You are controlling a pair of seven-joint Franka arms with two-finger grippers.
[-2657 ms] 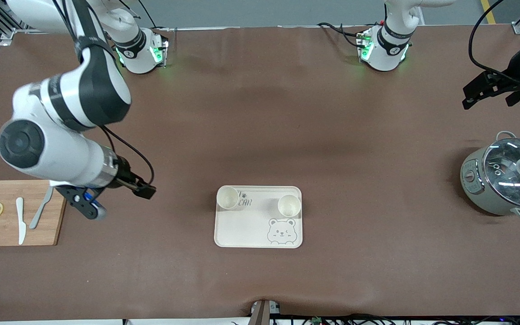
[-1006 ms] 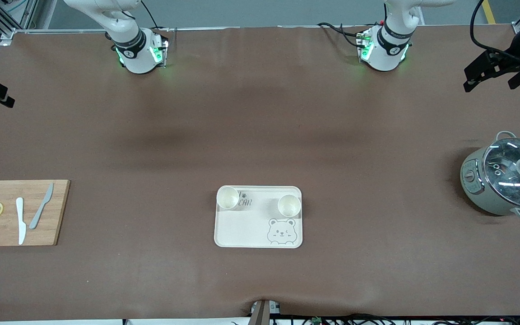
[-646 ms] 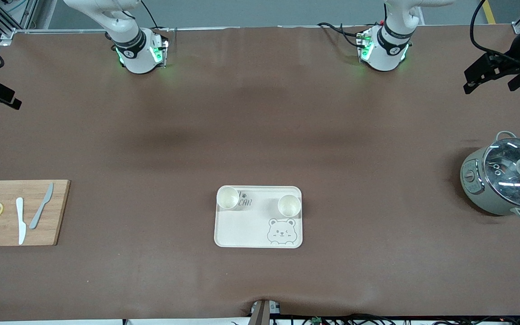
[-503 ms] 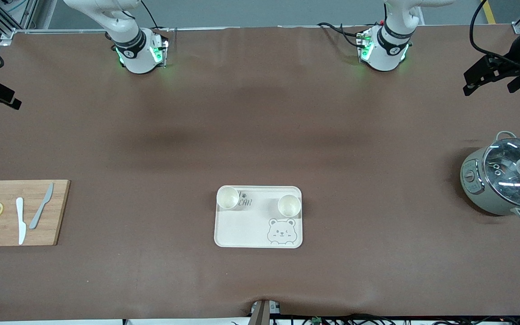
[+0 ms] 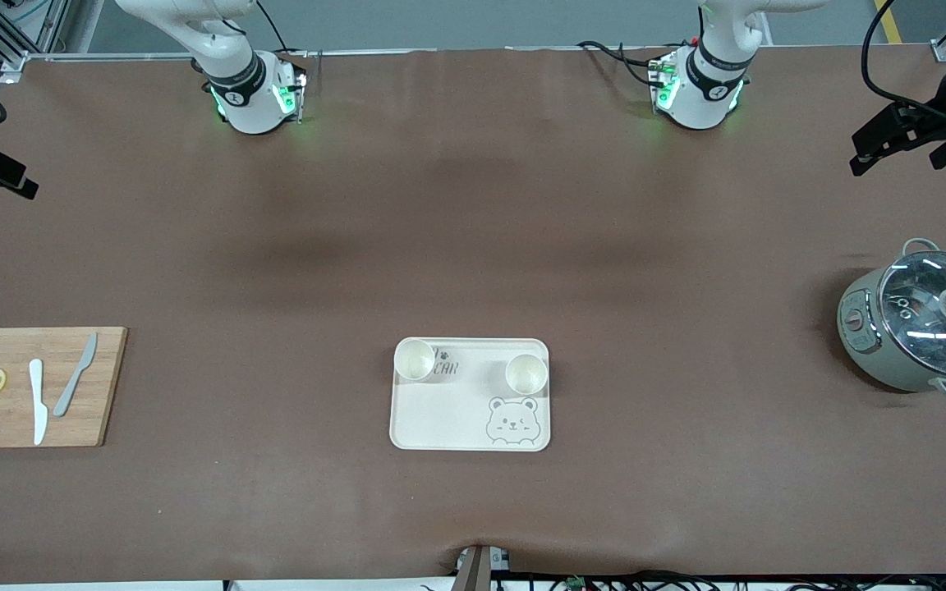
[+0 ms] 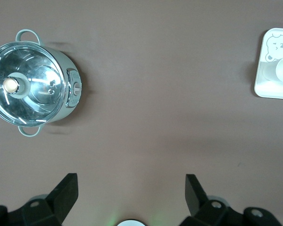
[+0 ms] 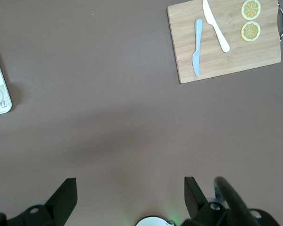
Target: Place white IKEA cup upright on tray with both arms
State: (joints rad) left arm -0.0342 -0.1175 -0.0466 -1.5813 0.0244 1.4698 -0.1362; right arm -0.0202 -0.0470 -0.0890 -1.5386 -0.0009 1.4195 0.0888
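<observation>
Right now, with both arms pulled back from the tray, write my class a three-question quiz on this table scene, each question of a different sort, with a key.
1. True or false: both cups stand upright on the tray.
2. Multiple choice: what lies on the wooden cutting board? A) two knives and two lemon slices; B) a spoon and a cup; C) nothing.
3. Fill in: the left hand hangs open above bare table at the end where the ____ with the glass lid stands.

Key
1. True: one cup and the other cup sit open side up along the tray's edge farther from the front camera.
2. A.
3. pot. The right hand is also open, holding nothing.
</observation>
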